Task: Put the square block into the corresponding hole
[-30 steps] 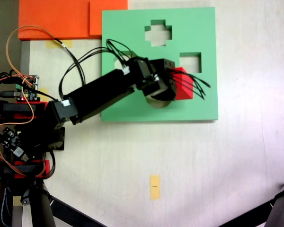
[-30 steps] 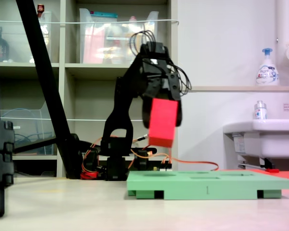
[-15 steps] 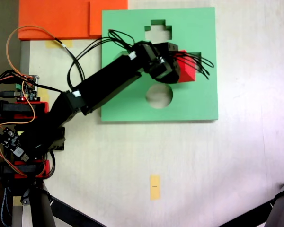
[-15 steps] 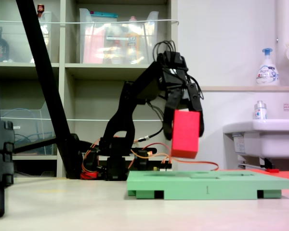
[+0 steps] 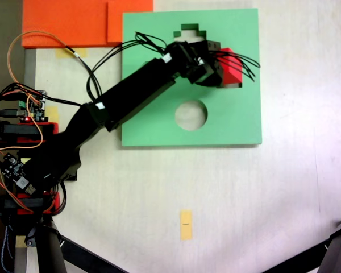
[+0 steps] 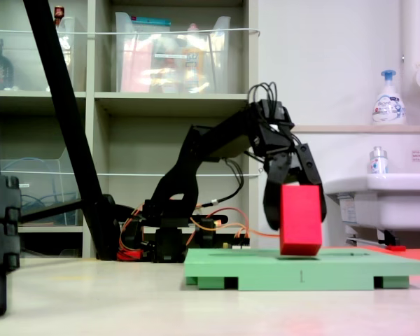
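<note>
The square block is a bright red foam cuboid, taller than it is wide in a fixed view, with flat matte faces and sharp edges. One block is present. The gripper holds it with one black jaw on each side, the block hanging nearly upright with its lower edge just above, or barely touching, the top of the green foam board; contact cannot be confirmed. Seen from above in a fixed view, the block lies over the square hole, of which a thin strip shows at the block's 6 o'clock edge. The board carries four cutouts: the square hole, a cross-shaped cutout at roughly 10 o'clock from the block, partly covered by the arm, a round cutout at 7 o'clock, and one hidden under the arm. Two overlapping orange foam slabs lie at the board's 10 o'clock corner. One yellow tape marker lies on the table well clear of the board. Loose black wires fan across the block's top face.
</note>
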Available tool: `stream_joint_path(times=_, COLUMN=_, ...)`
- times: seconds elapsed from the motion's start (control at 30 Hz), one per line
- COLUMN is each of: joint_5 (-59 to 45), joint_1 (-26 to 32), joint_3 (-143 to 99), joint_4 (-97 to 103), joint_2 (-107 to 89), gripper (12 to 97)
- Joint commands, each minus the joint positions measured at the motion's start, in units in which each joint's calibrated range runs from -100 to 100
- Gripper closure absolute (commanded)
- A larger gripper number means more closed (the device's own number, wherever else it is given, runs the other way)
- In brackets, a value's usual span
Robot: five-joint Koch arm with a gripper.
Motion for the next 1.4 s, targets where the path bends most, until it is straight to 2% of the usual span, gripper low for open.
stream_joint_path(times=0.0, joint_5=0.9, joint_1=0.5, joint_3=4.9, joint_4=4.7, joint_2=-1.0, gripper=70.9)
stream_joint_path(times=0.77, joint_5=0.9, joint_1=-0.4, joint_3=4.8, joint_4=-3.4, joint_2=-5.3, gripper=69.8)
stream_joint_path(times=1.2, joint_5=0.8, joint_1=-0.2, joint_3=4.8, joint_4=-1.5, joint_2=2.0, gripper=68.6)
stream_joint_path(times=1.37, joint_5=0.8, joint_1=-0.2, joint_3=4.8, joint_4=-0.7, joint_2=3.4, gripper=64.0)
